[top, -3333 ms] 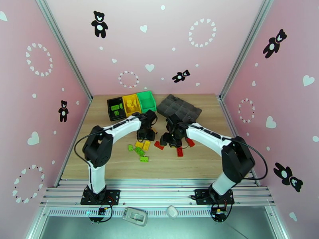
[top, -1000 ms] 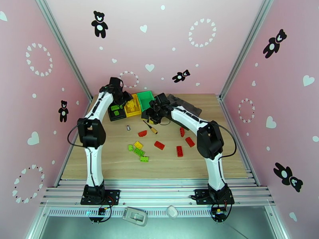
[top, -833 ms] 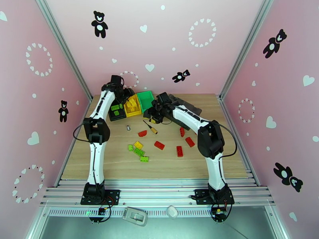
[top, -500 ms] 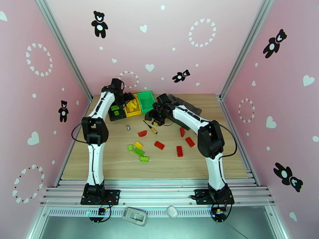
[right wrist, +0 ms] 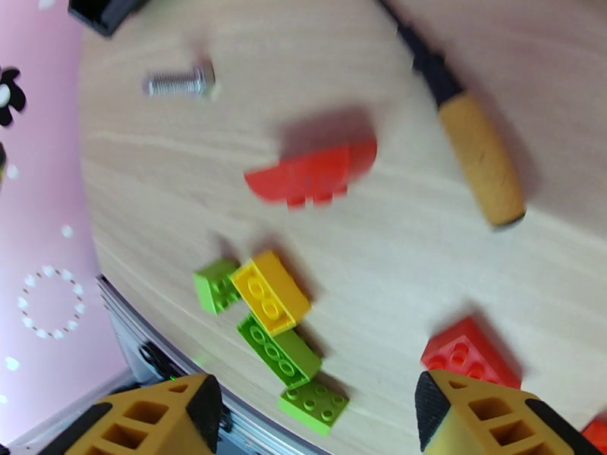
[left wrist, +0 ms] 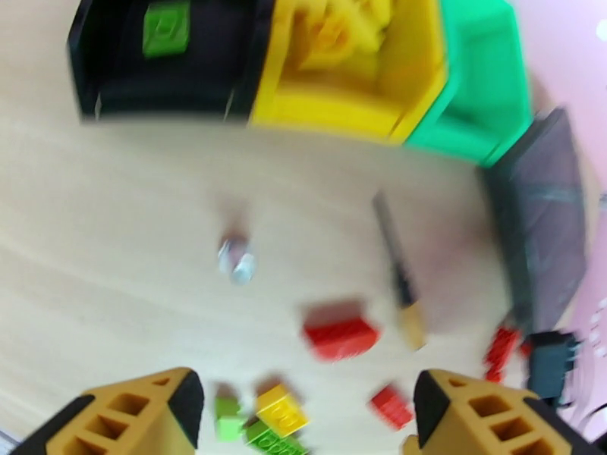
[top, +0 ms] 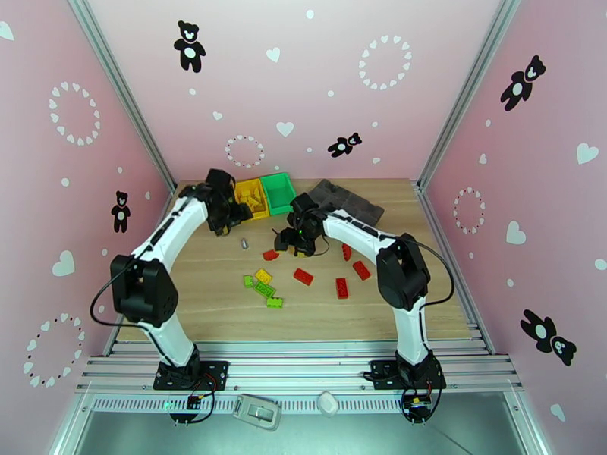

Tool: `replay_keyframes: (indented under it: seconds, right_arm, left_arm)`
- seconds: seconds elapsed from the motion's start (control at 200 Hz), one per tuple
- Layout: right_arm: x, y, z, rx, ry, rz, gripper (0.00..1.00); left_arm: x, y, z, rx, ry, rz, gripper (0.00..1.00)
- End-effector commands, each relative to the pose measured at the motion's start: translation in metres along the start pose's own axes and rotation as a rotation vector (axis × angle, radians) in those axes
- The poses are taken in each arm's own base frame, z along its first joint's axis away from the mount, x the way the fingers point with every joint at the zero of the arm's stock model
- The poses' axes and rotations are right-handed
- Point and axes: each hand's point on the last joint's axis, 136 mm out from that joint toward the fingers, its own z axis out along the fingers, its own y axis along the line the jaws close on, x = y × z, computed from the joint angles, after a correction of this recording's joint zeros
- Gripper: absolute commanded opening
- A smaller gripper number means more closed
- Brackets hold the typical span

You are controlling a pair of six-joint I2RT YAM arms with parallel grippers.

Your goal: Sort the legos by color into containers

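Note:
Red, yellow and lime green legos lie loose mid-table: a red one (top: 271,255), a yellow one (top: 263,276) and a green one (top: 275,302) among them. The containers stand in a row at the back left: a black bin (left wrist: 174,70) holding a green lego (left wrist: 167,26), a yellow bin (top: 250,197) with yellow legos, and a green bin (top: 278,191). My left gripper (top: 228,211) hangs open and empty just in front of the bins. My right gripper (top: 292,238) is open and empty over the table, behind the red lego (right wrist: 315,176).
A small screwdriver (right wrist: 474,149) with a yellowish handle and a silver metal cylinder (top: 244,243) lie between the bins and the legos. A dark grey compartment tray (top: 341,199) sits at the back right. Pink walls close in three sides.
Both grippers have pulled back from the bins toward the loose legos. The left jaws opened wide, and the right jaws widened too.

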Motion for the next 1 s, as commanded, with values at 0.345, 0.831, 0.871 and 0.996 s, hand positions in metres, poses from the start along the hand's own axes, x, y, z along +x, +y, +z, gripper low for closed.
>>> replay_keyframes:
  seconds: [0.345,0.831,0.871,0.996]
  right_arm:
    - [0.054,-0.011,-0.010,0.099,0.012,-0.047,0.73]
    - [0.063,-0.012,-0.014,0.101,-0.001,-0.040,0.72]
    - [0.063,-0.012,-0.014,0.100,-0.001,-0.041,0.72]
    - [0.062,-0.011,-0.014,0.099,0.001,-0.043,0.72]
  left_arm:
    - [0.119,0.020,0.048,-0.160,0.131,0.138,0.62]
    - [0.141,0.046,0.077,-0.260,0.185,0.164,0.49]
    - [0.142,0.046,0.080,-0.261,0.188,0.164,0.48]
    - [0.143,0.048,0.087,-0.267,0.195,0.160,0.46]
